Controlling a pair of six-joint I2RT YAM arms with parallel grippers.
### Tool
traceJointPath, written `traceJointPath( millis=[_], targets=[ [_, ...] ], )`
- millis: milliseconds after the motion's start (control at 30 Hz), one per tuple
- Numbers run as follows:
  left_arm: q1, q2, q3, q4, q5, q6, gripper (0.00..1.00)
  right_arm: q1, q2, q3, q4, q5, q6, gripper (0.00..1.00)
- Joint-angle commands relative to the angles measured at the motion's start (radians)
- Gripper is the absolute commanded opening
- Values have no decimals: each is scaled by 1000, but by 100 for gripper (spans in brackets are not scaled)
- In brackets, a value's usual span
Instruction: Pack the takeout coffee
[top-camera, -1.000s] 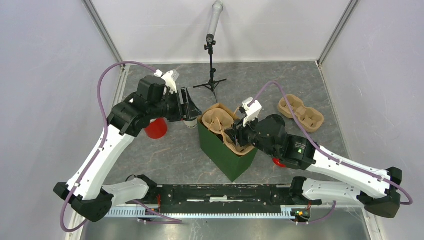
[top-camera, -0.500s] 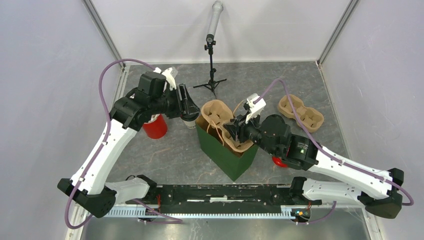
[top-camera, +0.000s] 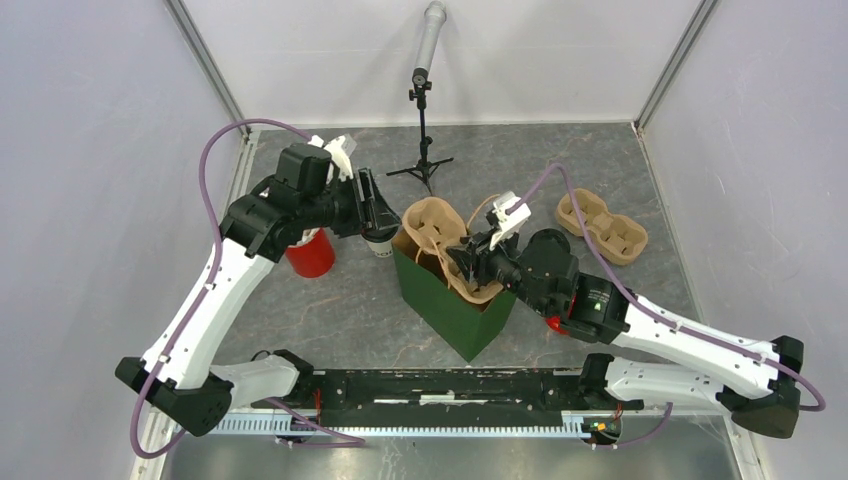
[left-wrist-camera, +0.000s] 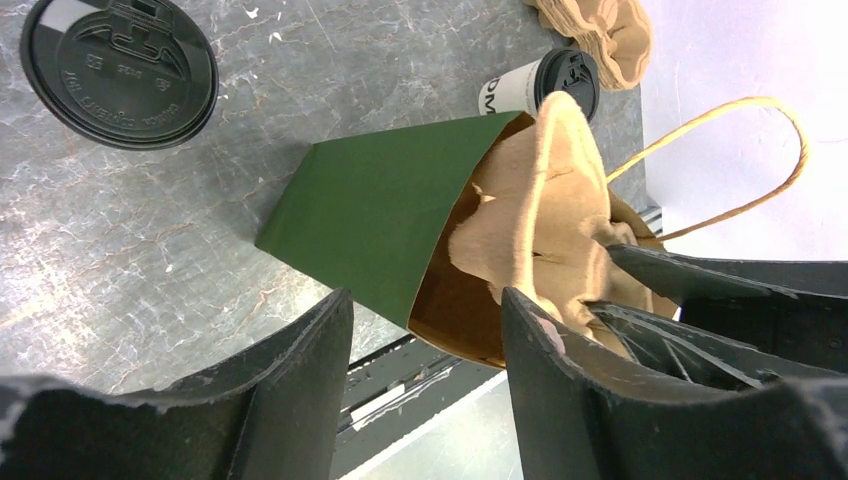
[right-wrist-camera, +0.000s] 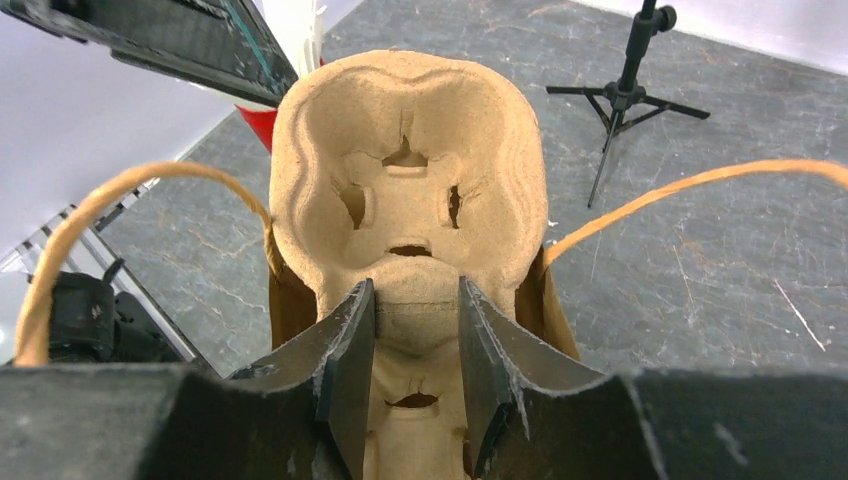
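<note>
Left gripper (left-wrist-camera: 425, 300) hangs released just beside the takeout coffee (top-camera: 380, 244), upright on the table (top-camera: 330, 310) beside the green bag (top-camera: 450, 305); right gripper (right-wrist-camera: 415, 300) clamps the cardboard carrier (right-wrist-camera: 405, 150) standing in the bag.

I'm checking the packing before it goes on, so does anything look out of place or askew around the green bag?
Yes. The cup carrier stands on end, poking out of the green bag at its mouth rather than lying flat inside, pinched by the right hand. No spill or damage shows.
</note>
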Motion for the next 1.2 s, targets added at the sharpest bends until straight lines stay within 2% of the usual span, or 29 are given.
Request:
traceJointPath(
  millis=[0, 100, 567, 867, 1000, 1167],
  targets=[
    [6, -17, -34, 68, 75, -3, 61, 3, -28, -32, 28, 19, -11, 39],
    [8, -37, -79, 124, 80, -3, 57, 3, -39, -36, 9, 15, -7, 39],
    [11, -35, -165, 275, 186, 56, 62, 3, -57, 6, -145, -10, 3, 39],
    [11, -19, -184, 273, 208, 67, 58, 5, -46, 22, -210, -18, -9, 39],
    [11, -35, -171, 238, 150, 51, 57, 5, -59, 32, -229, -14, -13, 39],
    [11, -47, -174, 274, 184, 46, 63, 5, -50, 47, -270, -19, -31, 38]
  ],
)
